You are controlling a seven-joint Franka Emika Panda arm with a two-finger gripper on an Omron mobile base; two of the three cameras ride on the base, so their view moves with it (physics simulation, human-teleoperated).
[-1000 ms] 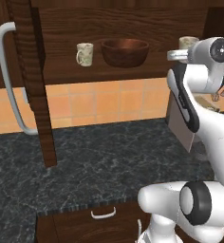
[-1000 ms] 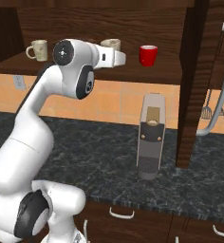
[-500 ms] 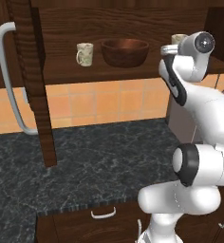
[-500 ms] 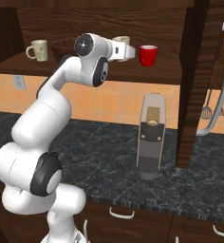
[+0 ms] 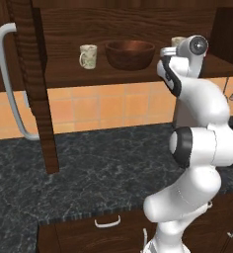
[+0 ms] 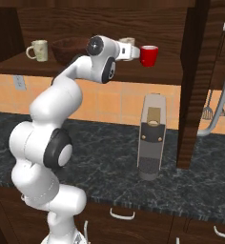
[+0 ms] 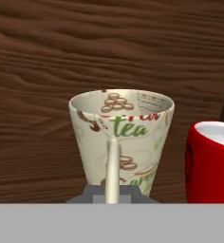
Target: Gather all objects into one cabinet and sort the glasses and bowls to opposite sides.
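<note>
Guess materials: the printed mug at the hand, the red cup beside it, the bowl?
Printed mug: looks like glazed ceramic, cream with "tea" print. Red cup: probably glossy ceramic or plastic, white inside. Bowl: looks like wood, dark reddish-brown with faint grain.

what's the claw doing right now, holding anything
Claw: shut on the handle of the cream mug, beside the red cup.

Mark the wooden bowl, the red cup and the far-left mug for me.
wooden bowl (image 5: 130, 54): left base view, front wall.
red cup (image 6: 148, 56): right base view, side wall.
far-left mug (image 5: 89, 56): left base view, patterned body.
</note>
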